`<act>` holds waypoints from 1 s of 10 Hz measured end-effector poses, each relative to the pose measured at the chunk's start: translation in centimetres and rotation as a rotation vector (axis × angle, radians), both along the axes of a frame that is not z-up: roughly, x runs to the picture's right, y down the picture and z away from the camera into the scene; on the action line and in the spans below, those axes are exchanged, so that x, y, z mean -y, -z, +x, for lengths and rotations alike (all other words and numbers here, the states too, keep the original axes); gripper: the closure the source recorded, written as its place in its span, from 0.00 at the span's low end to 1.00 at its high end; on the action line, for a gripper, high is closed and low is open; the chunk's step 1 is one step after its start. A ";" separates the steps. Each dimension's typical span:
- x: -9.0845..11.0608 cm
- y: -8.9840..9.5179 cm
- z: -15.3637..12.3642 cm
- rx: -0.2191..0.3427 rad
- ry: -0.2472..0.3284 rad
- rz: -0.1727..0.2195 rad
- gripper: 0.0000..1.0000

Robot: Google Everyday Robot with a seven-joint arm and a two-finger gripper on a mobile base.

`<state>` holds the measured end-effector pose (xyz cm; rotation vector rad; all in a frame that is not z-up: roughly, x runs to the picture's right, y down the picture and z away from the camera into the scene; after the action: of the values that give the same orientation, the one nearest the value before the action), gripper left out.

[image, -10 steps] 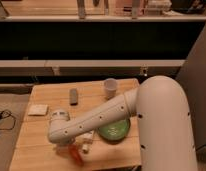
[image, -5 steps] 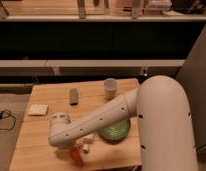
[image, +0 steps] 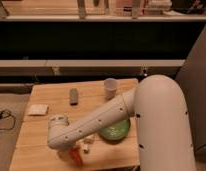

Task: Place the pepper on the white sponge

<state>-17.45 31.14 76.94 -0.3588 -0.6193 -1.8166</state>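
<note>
**A:** Where is the hand now?

**B:** The hand is in the lower left of the frame, under the end of the thick, smooth white arm. It is near the front edge of the wooden tabletop. How far it is open, I cannot tell, because the arm covers it.

**A:** And the pepper?

**B:** The pepper is slim and orange-red. It shows just below the hand, but I cannot tell if it is gripped.

**A:** The white sponge?

**B:** The white sponge is a flat pale square near the left edge of the tabletop, up and left from the hand and apart from it. Bare wood lies between them.

**A:** What else stands around?

**B:** A round green plate is at the right, partly under the arm. A small dark block and a grey cup are toward the back edge.
</note>
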 end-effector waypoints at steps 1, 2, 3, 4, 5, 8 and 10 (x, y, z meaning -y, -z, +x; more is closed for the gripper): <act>0.0 0.0 0.0 0.000 0.001 0.000 0.62; 0.1 -0.1 0.0 0.001 0.004 0.002 0.73; 0.1 -0.1 0.0 0.000 0.005 0.001 0.83; 0.1 -0.1 0.1 -0.001 0.007 0.000 0.93; 0.1 -0.2 0.2 -0.004 0.008 -0.001 0.98; 0.6 -0.6 0.2 -0.030 -0.012 -0.052 1.00; 1.3 -0.9 -0.1 -0.045 -0.028 -0.076 1.00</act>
<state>-17.54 29.82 77.81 -0.4394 -0.6602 -1.7566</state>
